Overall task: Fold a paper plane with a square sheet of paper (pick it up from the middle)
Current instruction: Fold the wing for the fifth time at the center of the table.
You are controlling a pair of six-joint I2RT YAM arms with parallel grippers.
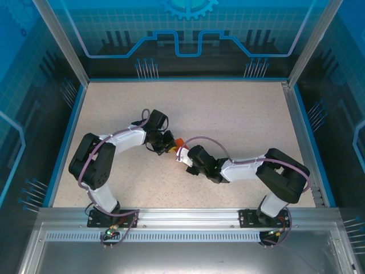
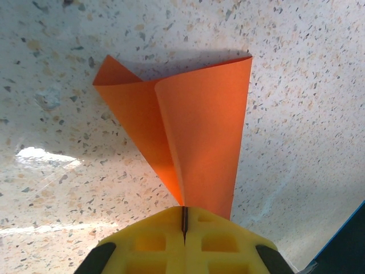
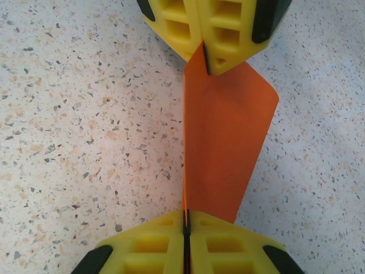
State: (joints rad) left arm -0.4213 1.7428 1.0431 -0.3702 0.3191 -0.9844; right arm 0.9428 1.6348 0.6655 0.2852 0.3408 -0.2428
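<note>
Pinching the paper (image 3: 225, 142) between them, left claw (image 3: 205, 64) faces right claw (image 3: 186, 220).

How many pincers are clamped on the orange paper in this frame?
2: the left pincer grips one end of the folded orange paper, the right pincer the opposite end.

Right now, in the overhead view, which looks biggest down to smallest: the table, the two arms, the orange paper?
1. table
2. left arm and right arm: they look about alike, so I won't rank them
3. orange paper, just a small sliver
</note>
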